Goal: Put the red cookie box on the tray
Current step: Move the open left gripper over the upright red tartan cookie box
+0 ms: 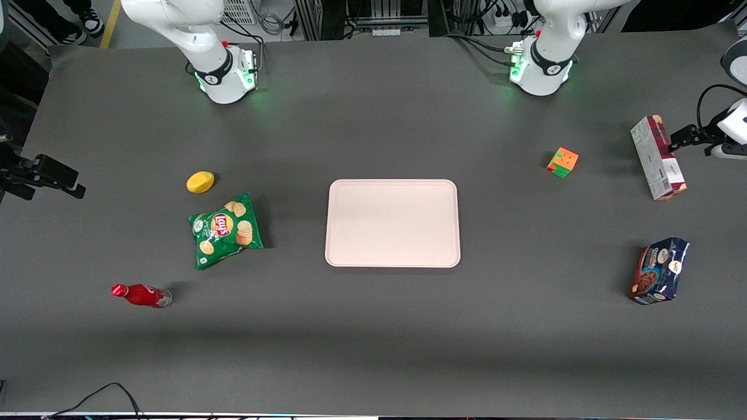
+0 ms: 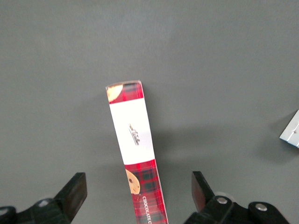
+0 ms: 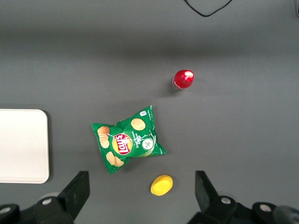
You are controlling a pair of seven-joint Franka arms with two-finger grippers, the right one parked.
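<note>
Both fingers of the tool (image 2: 139,198) stand spread astride the red cookie box (image 2: 137,154), seemingly above it; an off-centre grip risks tipping it short of the tray (image 1: 392,222).

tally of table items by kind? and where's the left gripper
Snack packs: 3 (red cookie box, blue cookie package, chips bag)
Bottle: 1
Lemon: 1
Cube: 1
Tray: 1
Total: 7
Gripper: open, above the box.

box (image 1: 658,158): red plaid and white, stood on its long edge at working arm's end of desk | tray (image 1: 393,223): pale pink, flat at mid-desk, well apart from box | tool (image 2: 139,196): hung above box, fingers spread
</note>
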